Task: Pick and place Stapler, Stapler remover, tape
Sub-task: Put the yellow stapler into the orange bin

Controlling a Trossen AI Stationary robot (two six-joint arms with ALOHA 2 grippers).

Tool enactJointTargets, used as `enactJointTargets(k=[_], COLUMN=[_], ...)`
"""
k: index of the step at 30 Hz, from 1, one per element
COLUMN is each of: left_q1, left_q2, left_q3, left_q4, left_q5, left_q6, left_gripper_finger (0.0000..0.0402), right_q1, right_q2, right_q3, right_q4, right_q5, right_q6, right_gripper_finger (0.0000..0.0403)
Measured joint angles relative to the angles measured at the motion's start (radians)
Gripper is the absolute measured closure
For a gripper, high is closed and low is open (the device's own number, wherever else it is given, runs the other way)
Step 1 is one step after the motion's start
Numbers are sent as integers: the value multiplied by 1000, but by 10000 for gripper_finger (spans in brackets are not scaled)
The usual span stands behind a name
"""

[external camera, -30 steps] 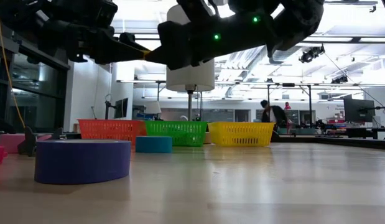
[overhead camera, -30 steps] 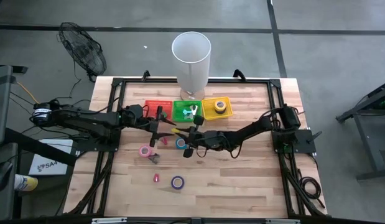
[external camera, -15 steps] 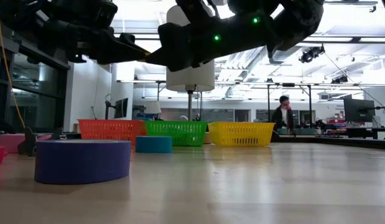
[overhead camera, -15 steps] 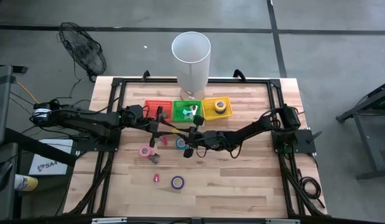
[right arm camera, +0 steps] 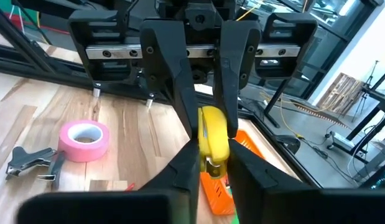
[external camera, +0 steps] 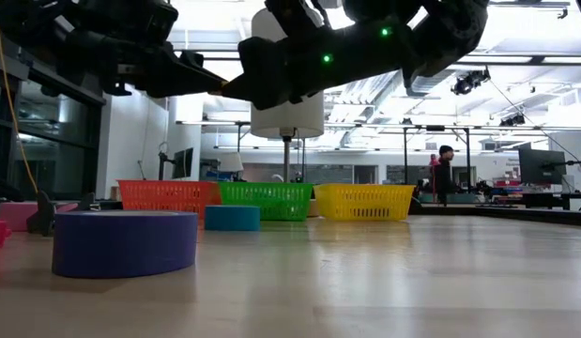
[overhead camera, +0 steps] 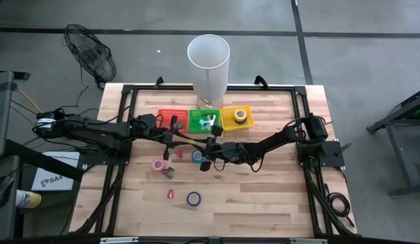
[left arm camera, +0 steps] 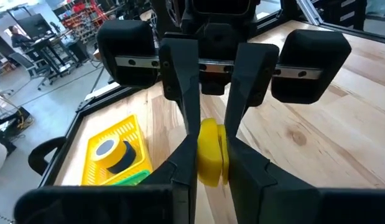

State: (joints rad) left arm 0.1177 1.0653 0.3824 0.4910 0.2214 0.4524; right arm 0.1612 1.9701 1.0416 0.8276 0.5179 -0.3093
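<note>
Stapler yellow, above table | left gripper jaws clamp it | right gripper jaws grip it too

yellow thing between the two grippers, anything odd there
Yes: the yellow object hangs above the table with both the left gripper and the right gripper pinching it from opposite sides at once. It looks like a handover, not damage.

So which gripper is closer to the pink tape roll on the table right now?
Left. The left gripper hangs slightly nearer the pink tape roll; the right gripper sits just a little farther off, on the other side of the yellow object.
</note>
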Motion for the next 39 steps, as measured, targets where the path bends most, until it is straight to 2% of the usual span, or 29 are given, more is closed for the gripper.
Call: enactJointTargets(k=[3,7,10,13,20,23,32,39], left_q1=[0,1,0,0,0,0,1,1], left_q2=[0,0,1,0,0,0,0,0], left_q3=[0,1,-1,0,0,0,0,0], left_q4=[-16,-40,-80,-111,-272,-328,-494,-529], left_q5=[-1,-64,-119,-221,-576,-673,-799,-804], left_q6=[1,1,1,-6,-97,-145,-267,-352], left_gripper_finger=[344,343,342,341,341,341,340,340], right_q1=[6,24,39,48,49,48,48,47], right_q2=[0,0,-1,-1,-1,-1,-1,-1], right_q3=[0,0,0,0,0,0,0,0], right_q4=[-1,-4,1,-24,-120,-151,-176,-181], right_q5=[55,226,347,406,388,388,369,362], right_q6=[-10,2,6,35,148,187,224,241], right_gripper_finger=[285,233,211,204,202,202,202,201])
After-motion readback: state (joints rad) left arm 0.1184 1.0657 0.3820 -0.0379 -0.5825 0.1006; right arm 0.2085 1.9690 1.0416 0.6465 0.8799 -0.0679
